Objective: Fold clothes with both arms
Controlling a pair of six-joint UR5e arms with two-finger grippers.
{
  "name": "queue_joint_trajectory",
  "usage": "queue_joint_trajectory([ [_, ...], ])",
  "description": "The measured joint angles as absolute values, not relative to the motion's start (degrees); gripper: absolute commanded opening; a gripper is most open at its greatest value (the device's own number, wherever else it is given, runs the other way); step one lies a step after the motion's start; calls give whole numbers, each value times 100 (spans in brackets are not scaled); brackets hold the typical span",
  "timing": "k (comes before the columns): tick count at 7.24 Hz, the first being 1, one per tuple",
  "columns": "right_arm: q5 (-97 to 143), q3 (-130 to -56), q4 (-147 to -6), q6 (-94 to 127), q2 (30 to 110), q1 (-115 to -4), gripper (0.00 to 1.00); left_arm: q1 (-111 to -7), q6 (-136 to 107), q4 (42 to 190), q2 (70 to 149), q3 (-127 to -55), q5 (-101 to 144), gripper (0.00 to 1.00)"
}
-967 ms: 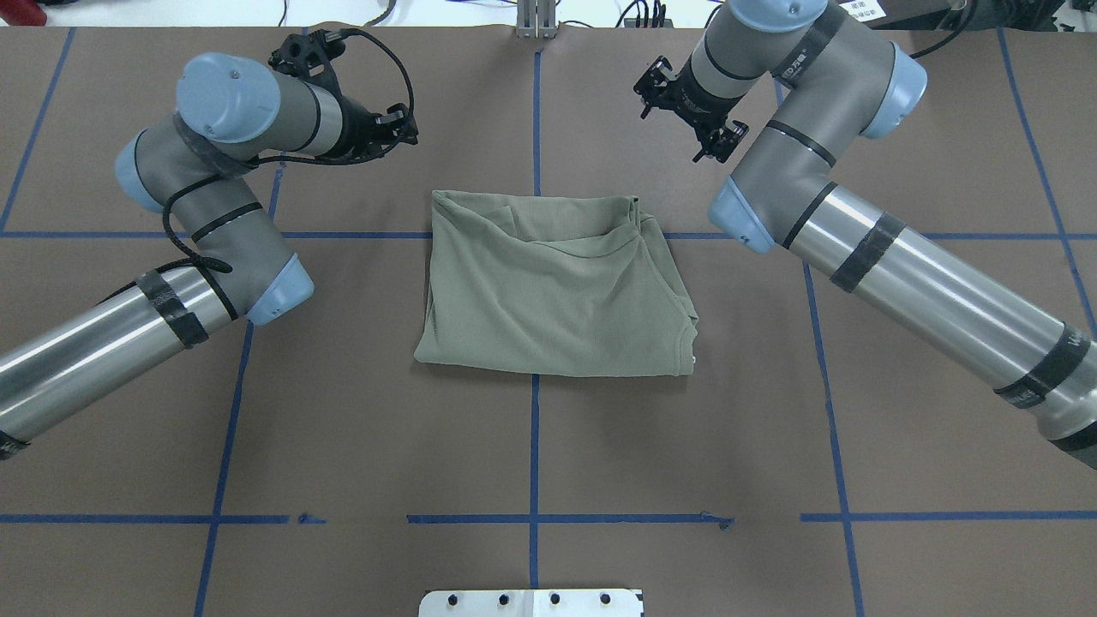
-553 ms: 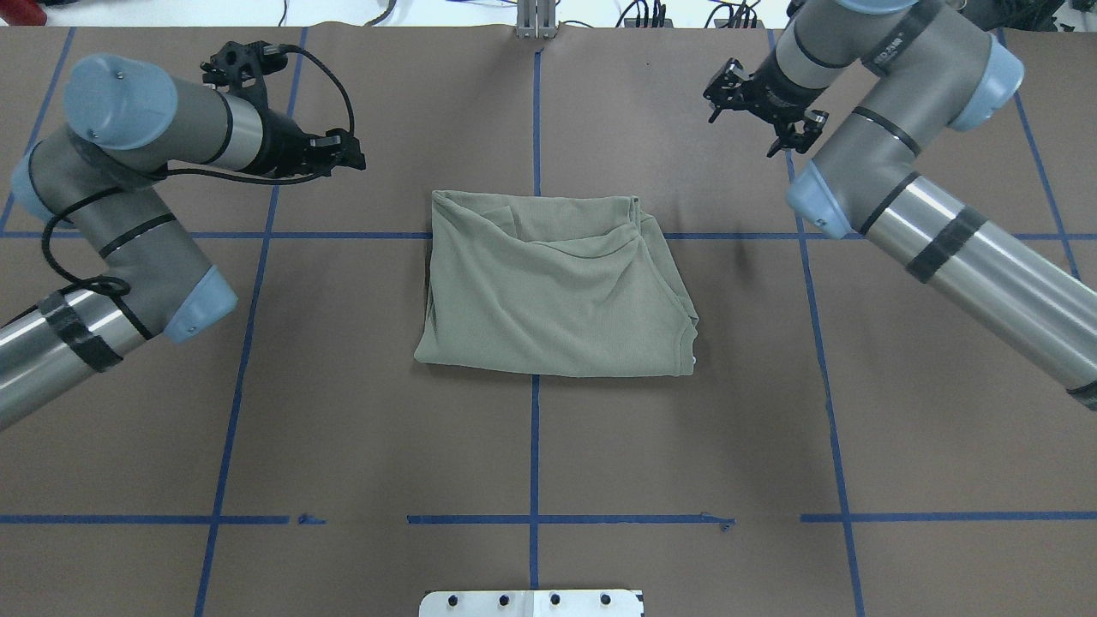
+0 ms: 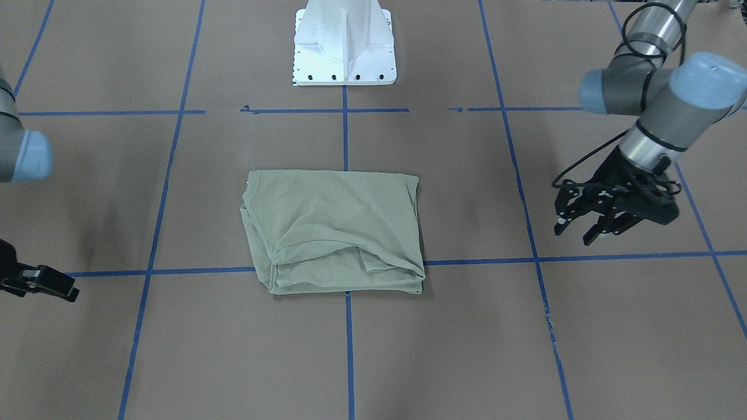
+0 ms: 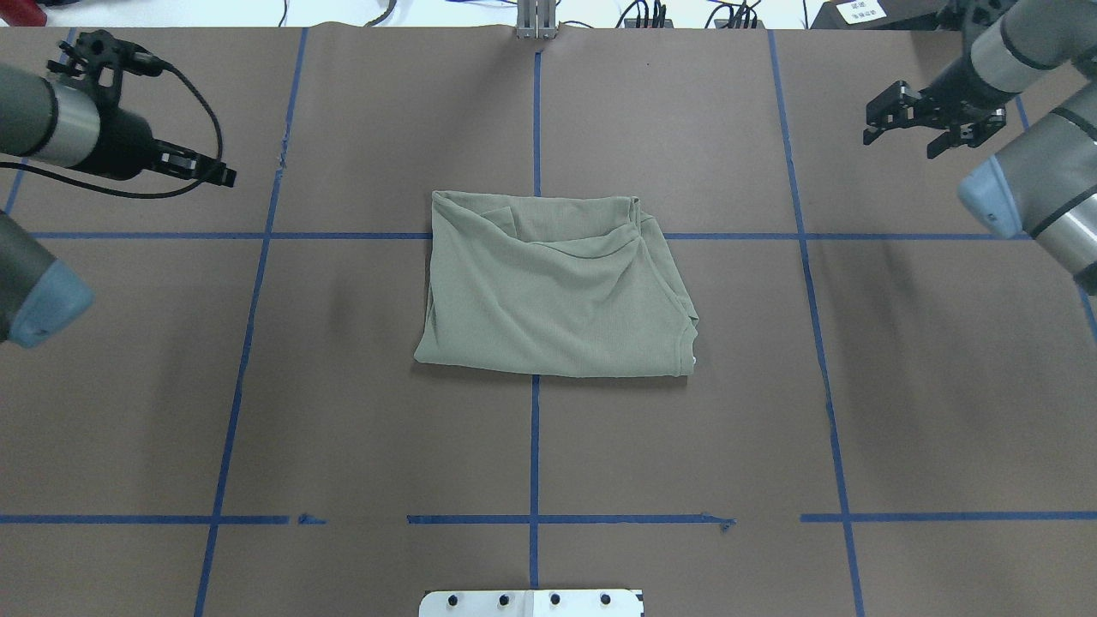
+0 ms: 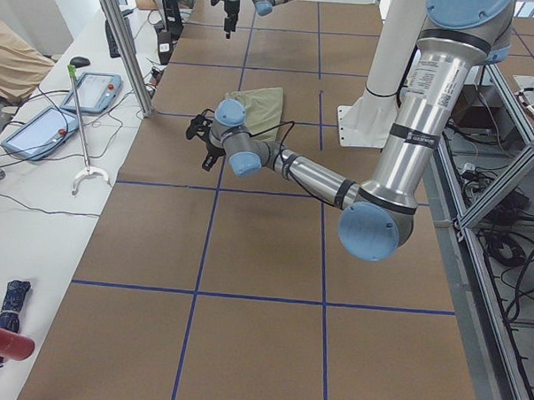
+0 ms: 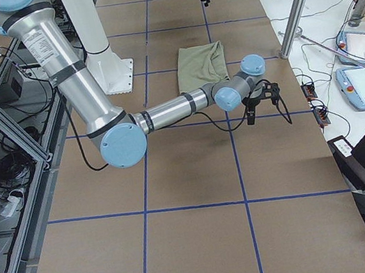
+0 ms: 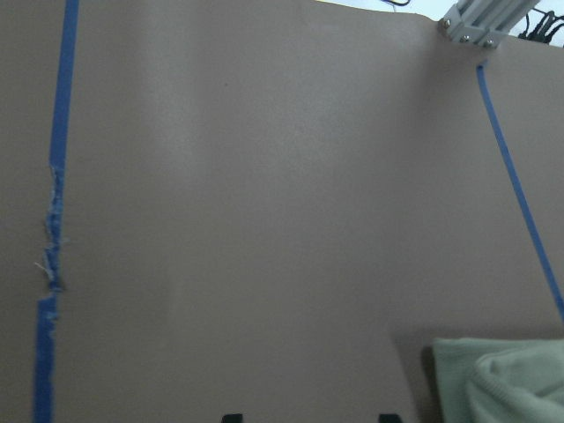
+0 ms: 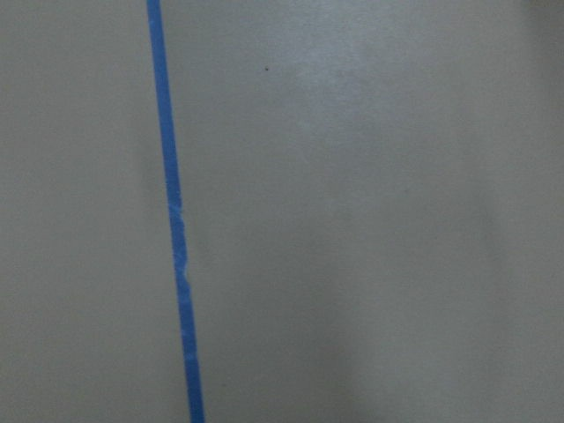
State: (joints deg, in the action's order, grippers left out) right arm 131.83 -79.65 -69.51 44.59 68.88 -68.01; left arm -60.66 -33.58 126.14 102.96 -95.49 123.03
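Moved: left arm and right arm have swung outward from the shirt; the shirt has not shifted.
Shirt: one, sage-green fine-ribbed knit, folded into a rumpled rectangle, lying flat on the table.
Table: matte brown paper; blue tape grid crossing under the shirt.
Arms: two, with silver tubes, grey joints and light-blue caps.
Left gripper: black, cabled, well off the shirt's left side, jaws spread, empty.
Right gripper: black, well off the shirt's right side, jaws spread, empty.
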Motion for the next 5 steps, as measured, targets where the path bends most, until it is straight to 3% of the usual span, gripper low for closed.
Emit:
queue_joint_trajectory([
  [1, 13335, -8225, -6954, 4061, 7300, -6954, 100, -6430, -2753, 12336, 9967, -9822, 12599, 83],
  [2, 13411, -8404, -6956, 3665, 7659, -7094, 100, -6694, -2422, 11976, 9742, -10078, 12754, 84],
  [3, 13444, -8515, -6954, 3173, 8017, -7319, 100, -6952, -2056, 11539, 9601, -10269, 12826, 97],
  [5, 13470, -8744, -6958, 2242, 8767, -7859, 100, -7583, -1113, 10716, 9402, -10392, 13080, 100],
])
